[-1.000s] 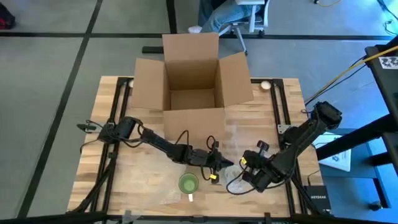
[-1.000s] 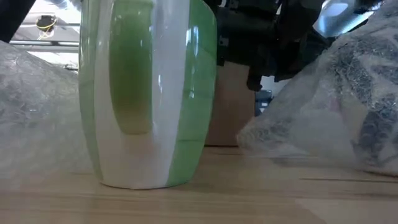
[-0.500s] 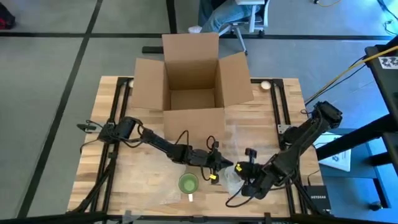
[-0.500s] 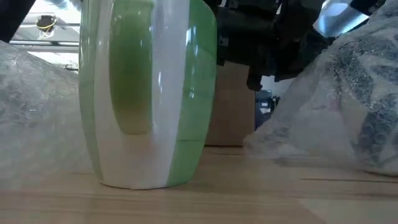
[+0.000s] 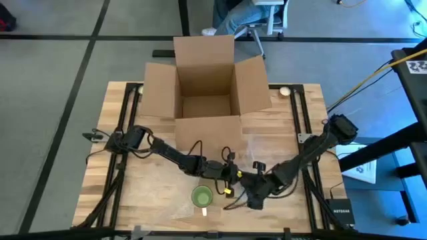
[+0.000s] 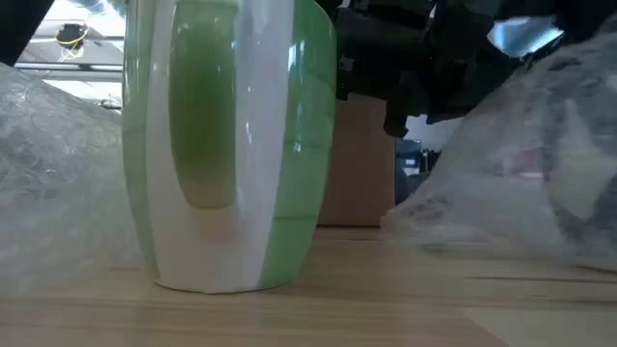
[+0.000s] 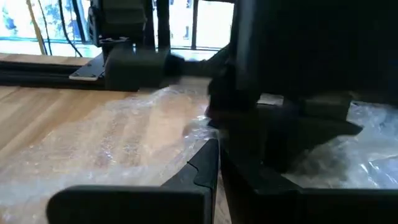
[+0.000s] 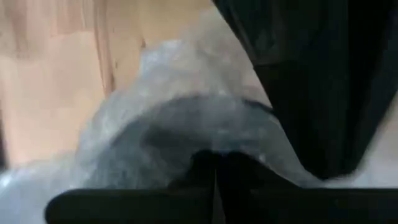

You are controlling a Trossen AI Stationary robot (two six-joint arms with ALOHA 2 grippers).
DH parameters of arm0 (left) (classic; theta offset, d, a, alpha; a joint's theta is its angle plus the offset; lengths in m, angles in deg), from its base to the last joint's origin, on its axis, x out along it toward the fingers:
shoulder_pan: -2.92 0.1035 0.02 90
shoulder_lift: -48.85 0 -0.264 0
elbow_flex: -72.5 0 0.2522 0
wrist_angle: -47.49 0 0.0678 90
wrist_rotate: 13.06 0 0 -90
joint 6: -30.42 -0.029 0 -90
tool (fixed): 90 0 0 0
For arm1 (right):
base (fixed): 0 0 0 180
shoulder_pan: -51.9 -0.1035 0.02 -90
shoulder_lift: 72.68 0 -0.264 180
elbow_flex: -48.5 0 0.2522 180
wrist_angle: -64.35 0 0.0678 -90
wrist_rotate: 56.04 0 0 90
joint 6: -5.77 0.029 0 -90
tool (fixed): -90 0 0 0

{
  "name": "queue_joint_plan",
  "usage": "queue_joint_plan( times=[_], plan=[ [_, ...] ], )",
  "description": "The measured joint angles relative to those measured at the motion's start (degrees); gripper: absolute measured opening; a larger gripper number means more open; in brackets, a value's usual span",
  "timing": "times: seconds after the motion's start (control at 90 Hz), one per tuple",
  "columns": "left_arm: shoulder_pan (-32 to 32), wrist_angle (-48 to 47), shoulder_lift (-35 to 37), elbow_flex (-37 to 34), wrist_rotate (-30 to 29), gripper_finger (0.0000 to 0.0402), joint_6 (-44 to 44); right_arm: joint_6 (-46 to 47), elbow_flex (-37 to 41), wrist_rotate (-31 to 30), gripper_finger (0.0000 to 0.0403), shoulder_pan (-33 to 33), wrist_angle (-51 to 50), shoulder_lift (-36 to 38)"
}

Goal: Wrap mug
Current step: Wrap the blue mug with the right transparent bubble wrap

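The green mug stands upright on its base near the table's front edge, its cream handle toward the near side; it fills the low view. Just right of it lies a clear bubble-wrap sheet, which rises crumpled in the low view. My left gripper is shut at the sheet's left edge, next to the mug's far right side. My right gripper is shut in the sheet, close beside the left gripper. My left gripper pinches the sheet's edge between its two fingers, coming in low from the table's left. The sheet spreads on the wood beyond the fingers. My right gripper pinches a bunched fold of the sheet, which humps up over its fingers; one layer or several, I cannot tell.
An open cardboard box stands at the table's far middle. More bubble wrap lies left of the mug and at the front edge. Black rails run along both sides of the table. A person sits beyond the far edge.
My right gripper has gone toward the table's left, toward the mug and my left gripper, taking the bubble-wrap with it. The sheet has bunched up and now stands slightly lower on the right of the low view. The mug has kept still.
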Motion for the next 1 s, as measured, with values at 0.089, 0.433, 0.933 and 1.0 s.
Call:
queue_joint_plan(
  times=[0.089, 0.433, 0.933, 1.0],
  plan=[
    [-0.3, -1.4, 1.1, -0.1, -0.2, 0.0, -1.9, 0.0, 0.1, 0.8, 0.0, 0.3, -0.7, -0.1],
    [-1.2, -12.1, 8.2, -0.2, -1.4, 0.0, -8.0, -0.9, 0.2, -1.9, 0.0, 0.2, -0.9, 0.2],
    [-1.0, -26.5, 7.4, -0.1, -0.2, 0.0, -0.8, -4.6, 0.3, -2.4, 0.0, 0.3, -1.2, 0.3],
    [-1.4, -20.9, 7.1, -0.1, 0.4, 0.0, -1.5, -5.0, 0.3, -2.5, 0.0, 0.3, -1.2, 0.4]
  ],
)
